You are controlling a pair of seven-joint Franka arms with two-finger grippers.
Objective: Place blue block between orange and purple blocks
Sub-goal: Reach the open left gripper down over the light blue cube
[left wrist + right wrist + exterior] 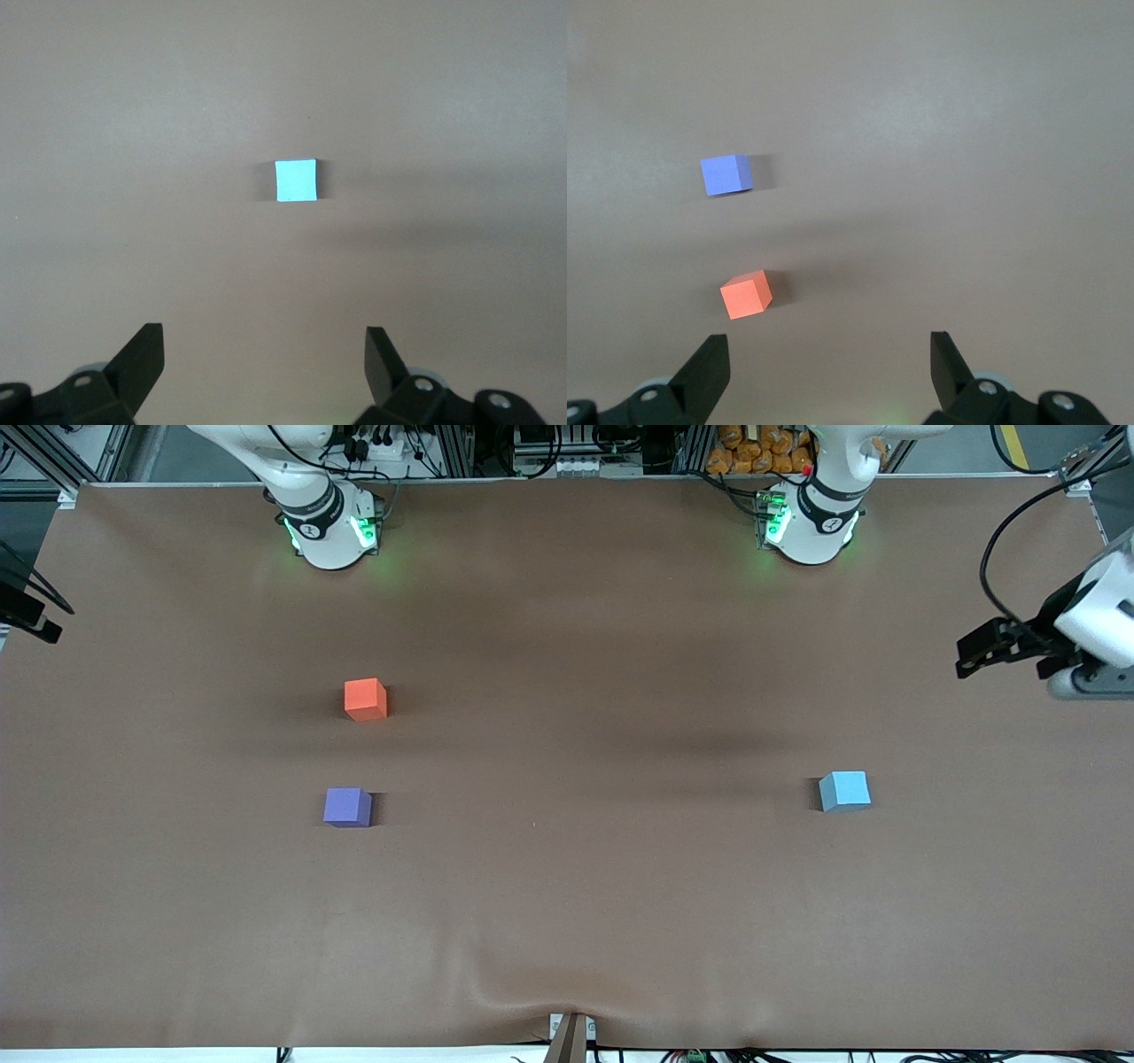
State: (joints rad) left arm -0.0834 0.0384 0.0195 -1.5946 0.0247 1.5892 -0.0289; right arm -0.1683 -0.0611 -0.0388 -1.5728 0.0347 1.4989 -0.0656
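The blue block (844, 790) rested flat on the brown table (567, 921), toward the left arm's end, untouched and with bare surface on every side. Taking this block as the reference, the purple block (347, 807) lay well apart from it toward the right arm's end of the table and slightly nearer to the front camera. The orange block (365, 699) also lay well apart from the blue block toward the right arm's end, but farther from the front camera. The orange and purple blocks stood near each other with an open gap between them, the orange one slightly turned. The left gripper (967, 657) hung in the air over the table edge at the left arm's end, apart from the blue block; its jaws stood wide and held nothing, and the left wrist view showed the blue block between the spread fingers (142, 359). The right gripper (830, 363) was raised over the table, its jaws wide and empty, with the orange and purple blocks below it in the right wrist view
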